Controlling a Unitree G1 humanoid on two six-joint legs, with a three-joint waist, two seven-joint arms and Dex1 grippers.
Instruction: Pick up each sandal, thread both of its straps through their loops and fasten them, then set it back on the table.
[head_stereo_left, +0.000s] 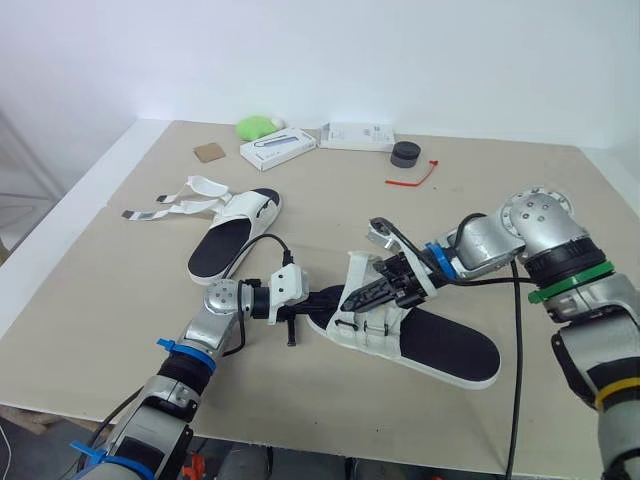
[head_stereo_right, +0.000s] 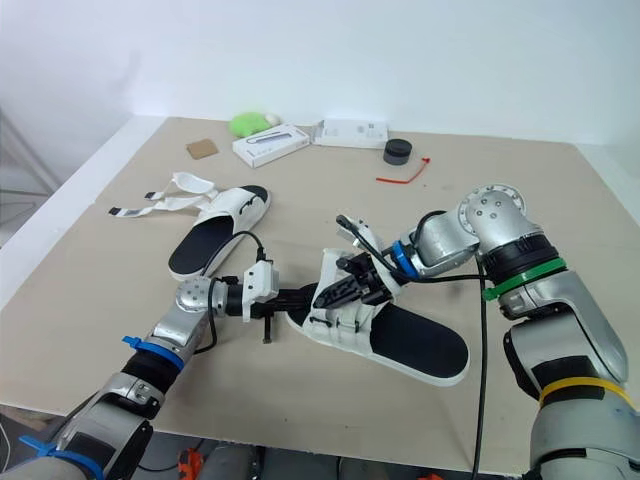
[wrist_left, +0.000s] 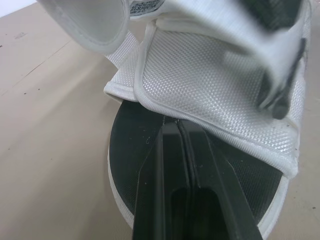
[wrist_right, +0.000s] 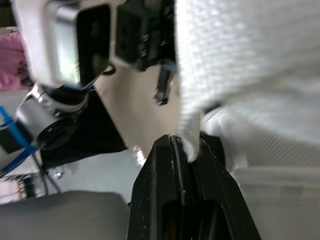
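Note:
A white sandal with a black footbed (head_stereo_left: 450, 350) lies near the table's front, toe end toward my left arm. My left gripper (head_stereo_left: 325, 298) is shut; its fingertips (wrist_left: 175, 124) rest on the footbed and stop at the edge of the white front strap (wrist_left: 215, 85). My right gripper (head_stereo_left: 355, 297) reaches in from the right, shut on the edge of a white strap (wrist_right: 187, 147) over the sandal's front. A second white sandal (head_stereo_left: 240, 230) lies farther back on the left. Its straps (head_stereo_left: 165, 208) are undone and spread flat on the table.
Along the far edge lie a green object (head_stereo_left: 258, 126), two white boxes (head_stereo_left: 278, 148) (head_stereo_left: 357, 135), a brown square (head_stereo_left: 209, 152), a black round cap (head_stereo_left: 405, 153) and a red tie (head_stereo_left: 412, 178). The table's front edge (head_stereo_left: 330, 440) runs close below the near sandal.

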